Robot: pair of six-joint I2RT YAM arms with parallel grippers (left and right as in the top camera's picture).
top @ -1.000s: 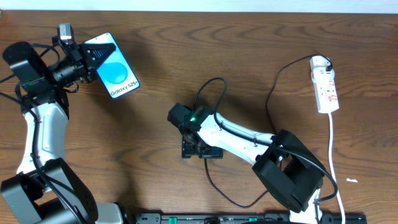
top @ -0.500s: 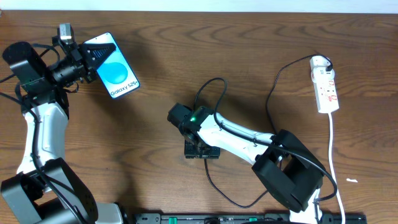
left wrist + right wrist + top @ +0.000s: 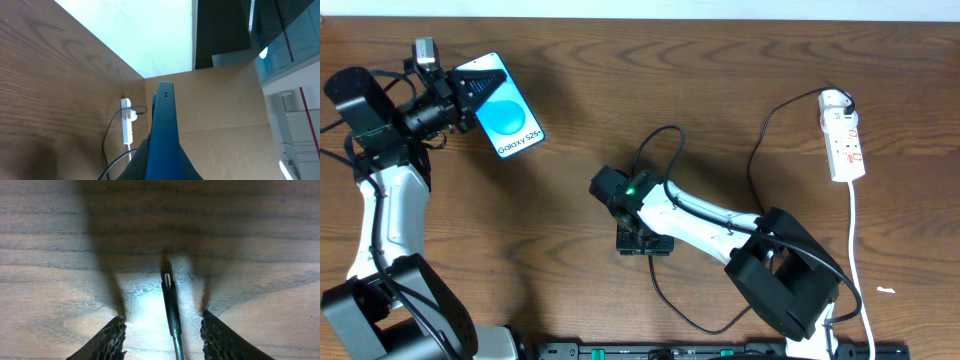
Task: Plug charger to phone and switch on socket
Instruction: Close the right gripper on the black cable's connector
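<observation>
bright even light, soft shadows

Blue-screened, black-framed phone (image 3: 505, 105) at ten o'clock, black charger (image 3: 171, 305) at centre, white red-marked socket (image 3: 844, 145) at two o'clock, on brown wood-grain table (image 3: 720, 70).

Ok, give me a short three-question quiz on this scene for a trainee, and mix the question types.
1. Fill in: the socket lies on the ___ arm's side.
2. True or false: the right jaws hold the phone.
3. What lies between the open right jaws? A the phone; B the charger's plug tip; C the socket.
Key: 1 right; 2 false, the left jaws hold it; 3 B.
</observation>
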